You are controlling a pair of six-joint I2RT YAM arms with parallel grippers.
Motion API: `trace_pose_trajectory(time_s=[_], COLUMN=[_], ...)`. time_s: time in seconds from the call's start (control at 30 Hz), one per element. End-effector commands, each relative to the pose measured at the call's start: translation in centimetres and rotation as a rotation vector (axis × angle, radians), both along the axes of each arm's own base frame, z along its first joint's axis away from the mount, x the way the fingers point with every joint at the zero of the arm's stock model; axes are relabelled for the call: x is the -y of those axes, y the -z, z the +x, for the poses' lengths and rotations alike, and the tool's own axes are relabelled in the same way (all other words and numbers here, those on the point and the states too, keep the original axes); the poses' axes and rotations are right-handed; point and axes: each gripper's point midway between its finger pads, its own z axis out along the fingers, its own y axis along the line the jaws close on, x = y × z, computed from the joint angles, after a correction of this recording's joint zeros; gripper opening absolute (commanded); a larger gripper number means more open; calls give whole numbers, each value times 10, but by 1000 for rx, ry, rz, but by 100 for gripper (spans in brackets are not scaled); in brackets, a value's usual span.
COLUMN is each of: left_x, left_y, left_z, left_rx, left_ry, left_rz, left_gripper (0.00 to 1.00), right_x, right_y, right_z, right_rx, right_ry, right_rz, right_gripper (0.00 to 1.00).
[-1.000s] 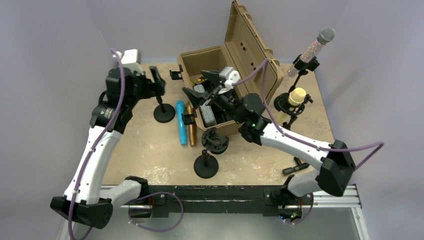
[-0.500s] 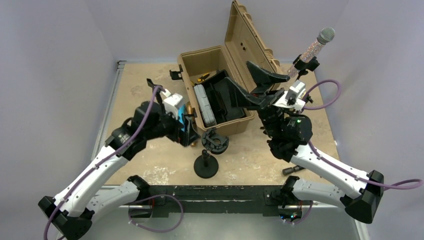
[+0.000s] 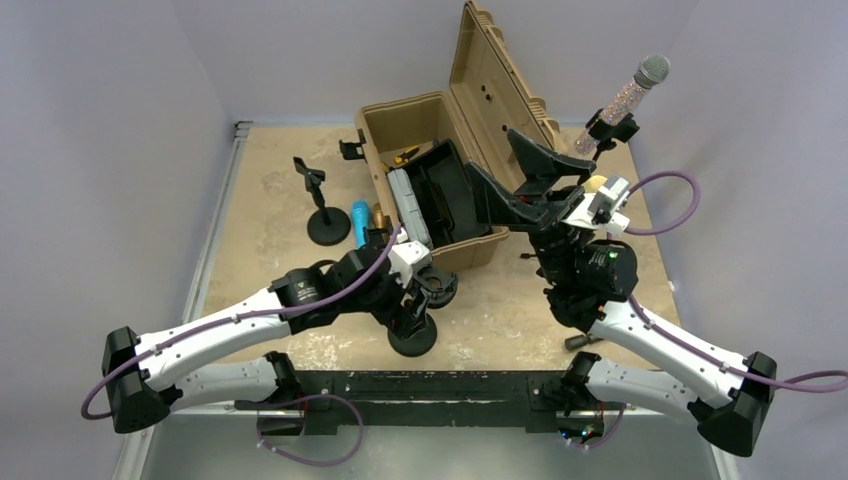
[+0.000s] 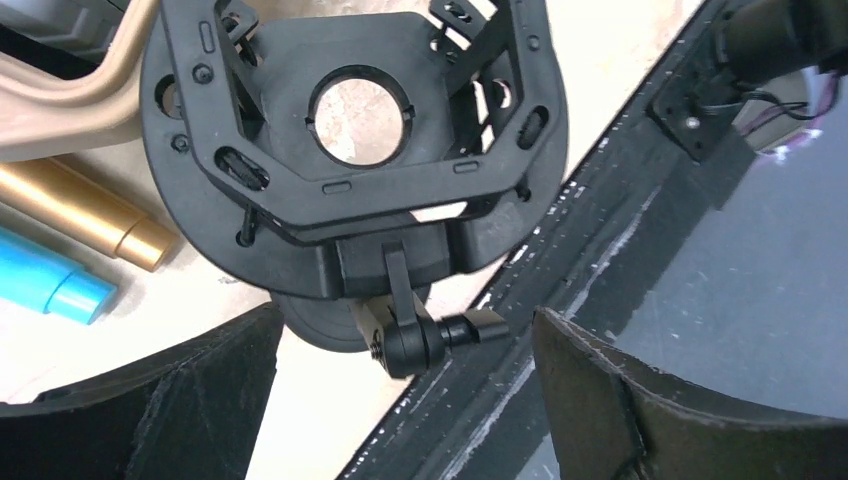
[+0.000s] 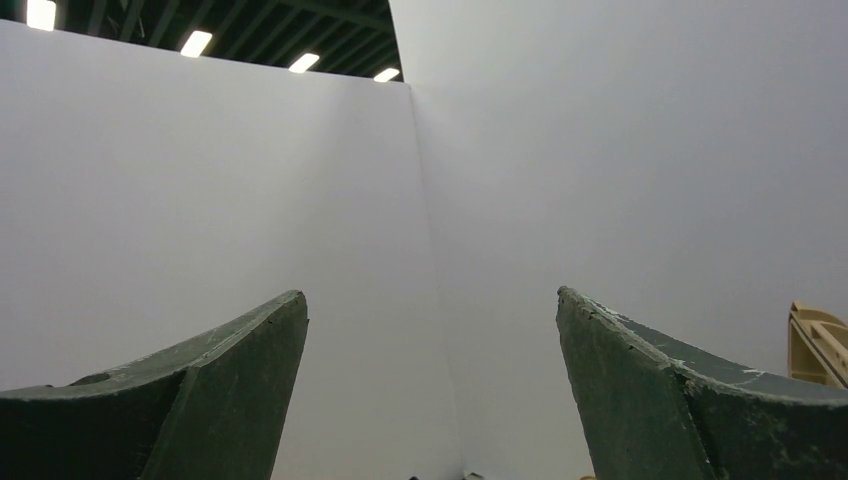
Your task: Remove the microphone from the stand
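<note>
Glitter-bodied, with a silver mesh head, the microphone (image 3: 632, 90) sits tilted in its black clip stand (image 3: 607, 132) at the table's 1 o'clock corner in the overhead view, so the removal is not yet done. Neither arm touches it. The right gripper (image 3: 495, 152) is raised at about 12 o'clock from its wrist, its jaws wide apart and empty, in front of the open tan plastic case (image 3: 500, 90). The left gripper (image 3: 412, 305) hangs low at 6 o'clock, just above a black ring-shaped shock mount (image 3: 432, 285) on a round base. I judge this to be the approach step: the left arm has come down and is about to close on the shock mount's stand. Room is tight around the glitter microphone, with the case lid at 10 o'clock of the stand, a cream foam-headed microphone (image 3: 596, 184) just below it, and the table corner close.

From the left wrist, the gripper (image 4: 407, 320) is spread open over the shock mount (image 4: 250, 170), whose centre hole is empty. A gold microphone (image 4: 90, 215) and a blue one (image 4: 45, 285) lie at 9 o'clock, and the table's black edge rail (image 4: 600, 210) runs at 3 o'clock.

From the right wrist, the gripper (image 5: 430, 295) stands open against bare wall, with the case edge (image 5: 815, 340) at 4 o'clock.
</note>
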Motion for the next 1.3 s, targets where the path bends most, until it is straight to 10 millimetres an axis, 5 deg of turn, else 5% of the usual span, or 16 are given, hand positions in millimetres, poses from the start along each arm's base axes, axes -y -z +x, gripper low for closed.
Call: trace_pose_trajectory(time_s=[0.0,0.33,0.5,0.73,1.17,1.27], left_x=[10,12,17,15,-33,-49], left_y=[-9,-5,-10,-15,-31,-43], left_z=[21,28,26,16,12,17], left_rx=[121,184,192,190,248,282], left_ry=[-63,-115,-98,-55,-104,-173], left_rz=[24,103,94,92,133,121], left_gripper=[90,71,49,34,0,0], right_x=[17,14,12,10,6,6], right_y=[-12,-9,-7,-6,-3,-3], right_z=[-8,-6,-5,-4,-1,-1], right_rx=[33,36,33,33,26,28], right_ry=[24,22,24,23,22,20], right_rz=[58,51,47,41,31,30], right_gripper=[93,93,93,93,93,93])
